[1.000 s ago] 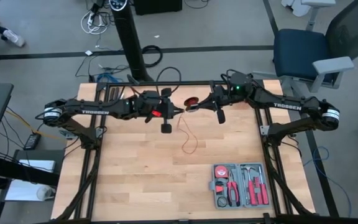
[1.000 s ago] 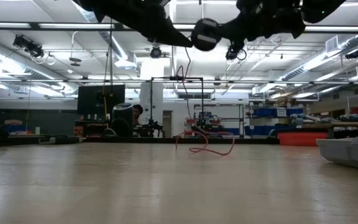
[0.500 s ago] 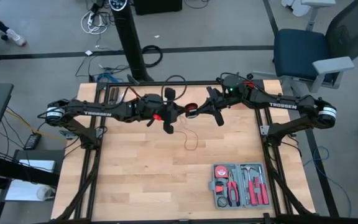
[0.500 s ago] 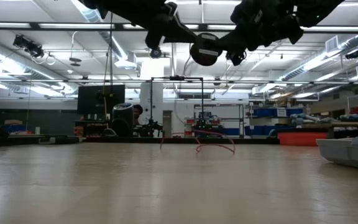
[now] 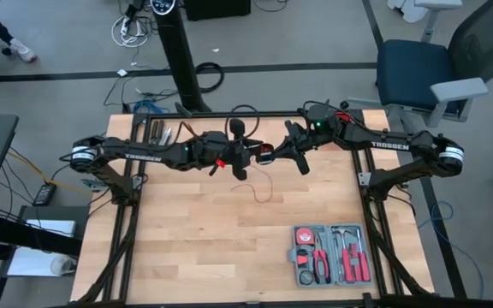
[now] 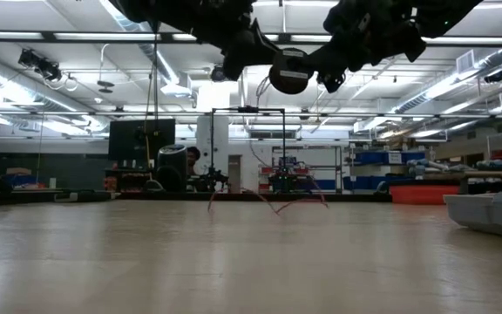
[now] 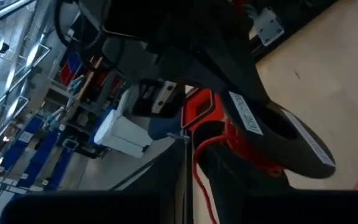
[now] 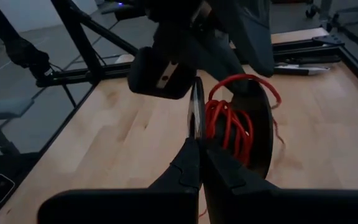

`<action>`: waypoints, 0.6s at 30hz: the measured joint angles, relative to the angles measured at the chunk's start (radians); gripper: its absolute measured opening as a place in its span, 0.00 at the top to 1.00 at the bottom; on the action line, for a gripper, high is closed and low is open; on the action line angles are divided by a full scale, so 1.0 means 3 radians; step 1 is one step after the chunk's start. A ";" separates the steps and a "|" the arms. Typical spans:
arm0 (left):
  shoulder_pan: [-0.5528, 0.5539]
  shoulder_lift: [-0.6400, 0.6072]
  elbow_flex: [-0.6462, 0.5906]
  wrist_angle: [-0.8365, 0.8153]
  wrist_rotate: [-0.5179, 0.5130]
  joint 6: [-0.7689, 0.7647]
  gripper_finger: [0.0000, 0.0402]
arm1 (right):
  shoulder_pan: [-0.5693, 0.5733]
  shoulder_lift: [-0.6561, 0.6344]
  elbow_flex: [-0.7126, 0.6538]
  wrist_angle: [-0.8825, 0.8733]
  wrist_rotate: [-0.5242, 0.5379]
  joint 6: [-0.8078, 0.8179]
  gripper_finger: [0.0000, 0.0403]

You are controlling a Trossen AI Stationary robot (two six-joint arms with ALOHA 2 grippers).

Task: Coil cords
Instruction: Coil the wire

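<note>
Both arms meet above the table's far-middle stretch. The right gripper (image 8: 199, 149) has its jaws pressed together on the rim of a dark spool (image 8: 253, 134) wound with red cord (image 8: 229, 124). The left gripper (image 5: 240, 160) hovers just beside it (whether its jaws are spread I cannot tell). A loose tail of cord trails onto the table (image 5: 187, 239).

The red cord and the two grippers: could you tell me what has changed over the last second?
The left gripper has swung in toward the spool held by the right gripper. The red cord is spread wider on the table, and its loose end has moved further left. The right gripper stayed shut on the spool; the grey tool case has not moved.
</note>
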 joint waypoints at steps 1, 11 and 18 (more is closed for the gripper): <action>-0.0001 0.0031 0.0000 0.0018 -0.0014 0.0022 0.82 | 0.0010 0.0001 0.0000 -0.0011 0.0000 0.0001 1.00; -0.0004 0.0107 0.0000 0.0346 0.0020 0.0455 0.82 | 0.0033 0.0002 -0.0003 0.0026 -0.0152 0.0079 1.00; 0.0005 0.0100 -0.0001 0.0560 -0.0038 0.0768 0.82 | 0.0051 -0.0003 0.0000 0.0007 -0.0559 0.0111 1.00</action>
